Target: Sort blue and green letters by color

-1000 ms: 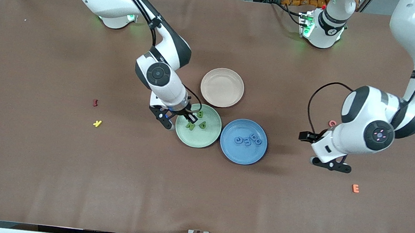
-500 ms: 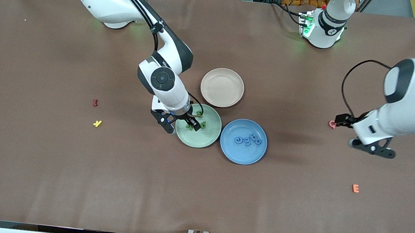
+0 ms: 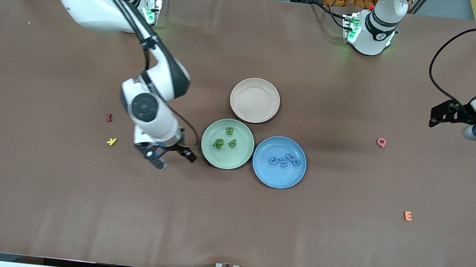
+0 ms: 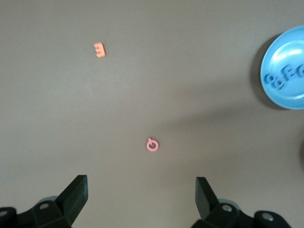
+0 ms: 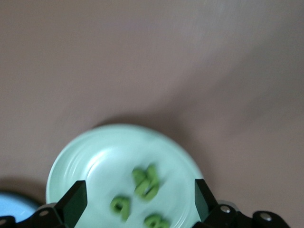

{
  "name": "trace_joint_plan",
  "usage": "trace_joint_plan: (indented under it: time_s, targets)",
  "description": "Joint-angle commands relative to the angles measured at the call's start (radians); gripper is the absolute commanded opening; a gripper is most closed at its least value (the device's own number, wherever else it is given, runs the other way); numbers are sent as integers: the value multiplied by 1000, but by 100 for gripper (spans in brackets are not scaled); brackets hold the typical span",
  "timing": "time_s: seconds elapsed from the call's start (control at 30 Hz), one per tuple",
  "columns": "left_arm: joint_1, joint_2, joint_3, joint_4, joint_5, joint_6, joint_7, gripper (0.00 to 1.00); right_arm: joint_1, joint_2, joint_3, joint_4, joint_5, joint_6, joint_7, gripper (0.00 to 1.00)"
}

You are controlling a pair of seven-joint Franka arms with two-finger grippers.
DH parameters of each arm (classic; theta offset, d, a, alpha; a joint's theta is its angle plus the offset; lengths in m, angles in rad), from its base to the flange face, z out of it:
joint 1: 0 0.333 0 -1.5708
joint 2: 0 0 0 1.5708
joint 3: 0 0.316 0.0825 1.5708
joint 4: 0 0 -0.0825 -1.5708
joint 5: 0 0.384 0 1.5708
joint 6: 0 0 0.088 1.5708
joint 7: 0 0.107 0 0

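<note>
Olive green letters [image 3: 225, 139]; light blue letters [image 3: 284, 159].

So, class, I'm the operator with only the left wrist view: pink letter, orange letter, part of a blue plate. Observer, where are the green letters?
Observer: The green letters lie on a green plate beside the blue plate.
Operator: My left gripper hangs open over the left arm's end. The right gripper?
Observer: The right gripper hangs open, empty, over bare table beside the green plate.
Operator: Any strays?
Observer: A yellow letter and a dark red letter lie toward the right arm's end.

Brown table [image 3: 36, 201] — cluttered rear edge
</note>
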Motion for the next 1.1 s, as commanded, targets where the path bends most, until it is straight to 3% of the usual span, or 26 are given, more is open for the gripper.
trace_joint_plan:
  time_s: [0.0, 0.37, 0.67, 0.87, 1.07]
  targets:
    - [-11, -10, 8, 80, -10, -49, -13, 100, -50, -75, -69, -86, -8, 3, -195, 100]
    - [-28, -47, 7, 134, -24, -138, -103, 100, -136, -118, -253, -101, 15, 9, -652, 100]
    - [-20, -38, 7, 167, -44, -190, -102, 100, -215, -164, -396, -98, 199, -1, -1140, 100]
    - [-14, -18, 7, 181, -46, -201, -105, 100, -256, -218, -416, -91, 221, -83, -1259, 100]
    - [-12, -16, 8, 183, -43, -201, -106, 100, -270, -304, -416, -14, 218, -320, -1256, 100]
